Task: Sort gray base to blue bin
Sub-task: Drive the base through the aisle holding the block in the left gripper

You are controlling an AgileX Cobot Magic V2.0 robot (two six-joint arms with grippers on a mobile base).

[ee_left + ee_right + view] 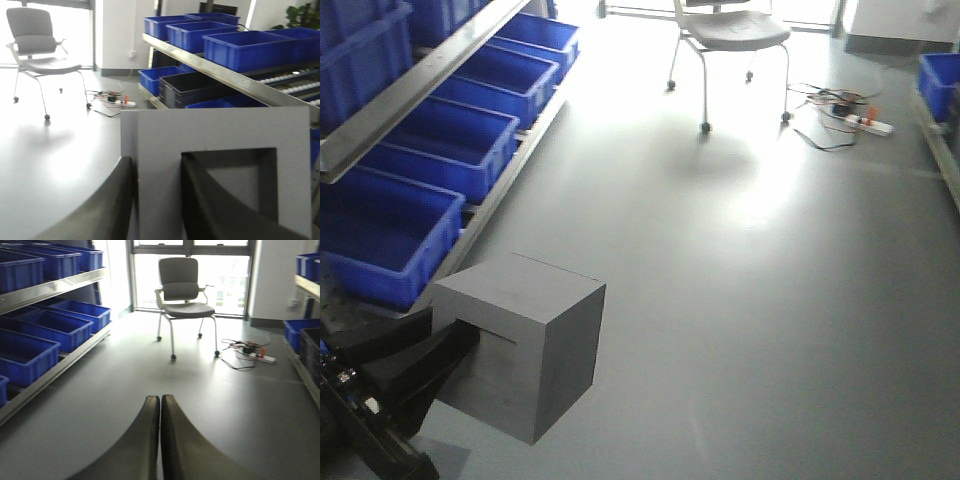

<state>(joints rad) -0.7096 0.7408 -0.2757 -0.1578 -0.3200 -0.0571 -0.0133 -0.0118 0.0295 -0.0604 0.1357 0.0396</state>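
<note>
The gray base (535, 350) is a matte cube held above the floor at the lower left of the front view. My left gripper (470, 335) is shut on the gray base (155, 140), with one finger outside a wall and the other inside the square recess. Its black fingers (117, 200) fill the bottom of the left wrist view. Several alike blue bins sit on the low rack; the nearest blue bin (385, 240) is just behind and left of the cube. In the right wrist view my right gripper (160, 397) is shut on nothing, over bare floor.
A wheeled chair (730, 30) stands at the far middle, with a power strip and cables (860, 118) on the floor to its right. A second rack with blue bins (940, 80) and a black bin (195, 85) lines the right side. An upper shelf rail (410, 90) overhangs the left rack.
</note>
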